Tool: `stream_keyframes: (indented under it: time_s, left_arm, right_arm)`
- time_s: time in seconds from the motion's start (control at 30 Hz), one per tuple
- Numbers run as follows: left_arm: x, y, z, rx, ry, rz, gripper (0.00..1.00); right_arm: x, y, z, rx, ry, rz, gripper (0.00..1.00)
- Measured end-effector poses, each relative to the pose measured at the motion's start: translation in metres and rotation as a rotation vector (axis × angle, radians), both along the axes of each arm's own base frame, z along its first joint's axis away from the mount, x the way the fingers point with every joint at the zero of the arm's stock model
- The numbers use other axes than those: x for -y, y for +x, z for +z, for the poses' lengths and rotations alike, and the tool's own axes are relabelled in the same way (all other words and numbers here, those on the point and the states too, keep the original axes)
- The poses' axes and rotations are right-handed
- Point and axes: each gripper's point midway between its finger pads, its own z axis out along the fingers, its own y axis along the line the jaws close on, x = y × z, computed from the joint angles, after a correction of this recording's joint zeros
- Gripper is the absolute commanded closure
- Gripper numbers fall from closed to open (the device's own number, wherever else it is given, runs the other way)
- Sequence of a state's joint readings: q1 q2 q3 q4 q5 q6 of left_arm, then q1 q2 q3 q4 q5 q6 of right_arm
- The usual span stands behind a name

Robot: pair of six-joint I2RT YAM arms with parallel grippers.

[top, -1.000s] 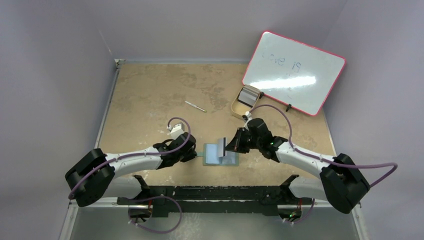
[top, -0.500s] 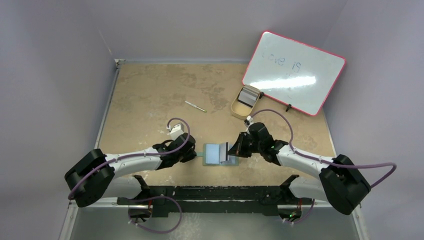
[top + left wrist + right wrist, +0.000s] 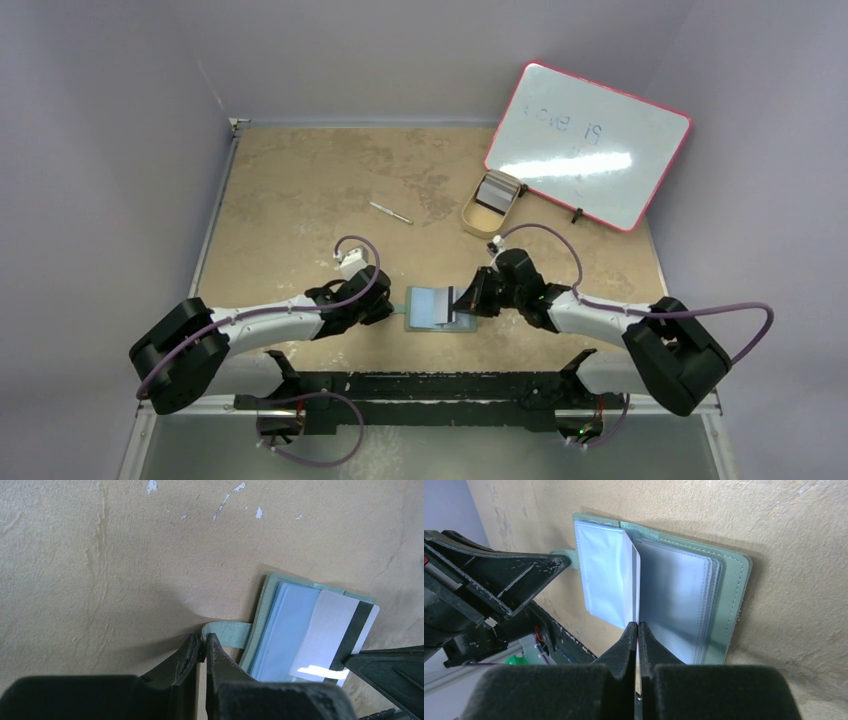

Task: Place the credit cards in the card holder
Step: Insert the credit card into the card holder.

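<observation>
The card holder point(image 3: 436, 308) lies open on the table, green cover down, its pale blue pockets point(image 3: 601, 575) facing up. My left gripper point(image 3: 203, 642) is shut on the tip of the holder's green strap point(image 3: 230, 633) at its left side. My right gripper point(image 3: 637, 626) is shut on one credit card point(image 3: 334, 625), white with a dark band. That card stands edge-on over the middle pages, its far edge touching them point(image 3: 636, 565). More credit cards point(image 3: 498, 189) sit as a stack in the beige tray point(image 3: 470, 217) at the back right.
A pink-edged whiteboard point(image 3: 590, 145) leans at the back right, just behind the tray. A thin pen point(image 3: 390, 212) lies on the table behind the left arm. Both arms reach inward near the front edge.
The right gripper has brought its card lower and slightly right, down against the holder's pages, and the right arm has dropped. The left gripper has stayed on the strap.
</observation>
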State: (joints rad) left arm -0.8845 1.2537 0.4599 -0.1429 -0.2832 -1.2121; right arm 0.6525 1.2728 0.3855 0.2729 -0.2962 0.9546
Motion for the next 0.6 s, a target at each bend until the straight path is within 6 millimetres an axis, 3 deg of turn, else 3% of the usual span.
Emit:
stream_keyframes:
  time_s: [0.6]
  left_arm:
    - [0.0011, 0.0006, 0.0, 0.002, -0.003, -0.001, 0.95]
  right_arm:
    - [0.003, -0.0085, -0.0039, -0.038, 0.012, -0.013, 1.0]
